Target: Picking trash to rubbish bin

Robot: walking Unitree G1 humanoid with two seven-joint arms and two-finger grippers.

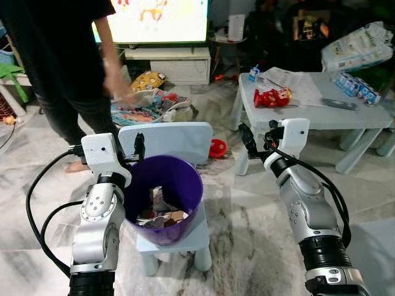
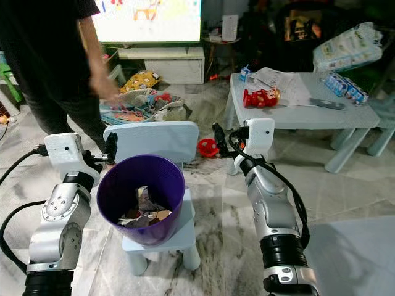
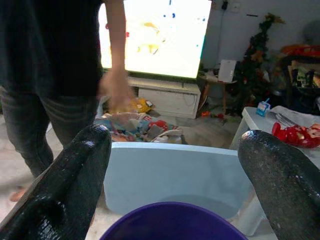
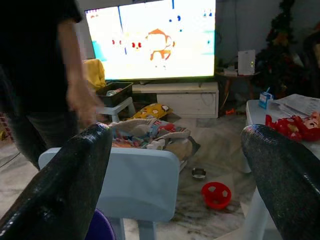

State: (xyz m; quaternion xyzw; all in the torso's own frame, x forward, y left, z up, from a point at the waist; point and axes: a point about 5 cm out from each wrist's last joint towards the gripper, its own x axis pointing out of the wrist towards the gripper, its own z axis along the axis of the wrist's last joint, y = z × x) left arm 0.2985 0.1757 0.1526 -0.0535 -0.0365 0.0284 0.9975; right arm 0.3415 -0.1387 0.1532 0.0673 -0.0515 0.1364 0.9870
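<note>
Low in the frame's centre, the purple rubbish bin (image 1: 163,198) stands on a small pale-blue chair (image 1: 173,148), crumpled trash (image 1: 159,214) lying in its bottom. At upper left a person (image 1: 58,55) in black stands before the lit television (image 1: 159,18). The left gripper (image 1: 138,149) hovers at the bin's left rim, fingers released and apart. The right gripper (image 1: 259,140), centre-right beside the table (image 1: 308,102), is likewise spread, holding nothing.

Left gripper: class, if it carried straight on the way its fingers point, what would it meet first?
Probably the pale blue chair back, just beyond the purple bin rim; the left gripper is open, though depth is uncertain.
</note>
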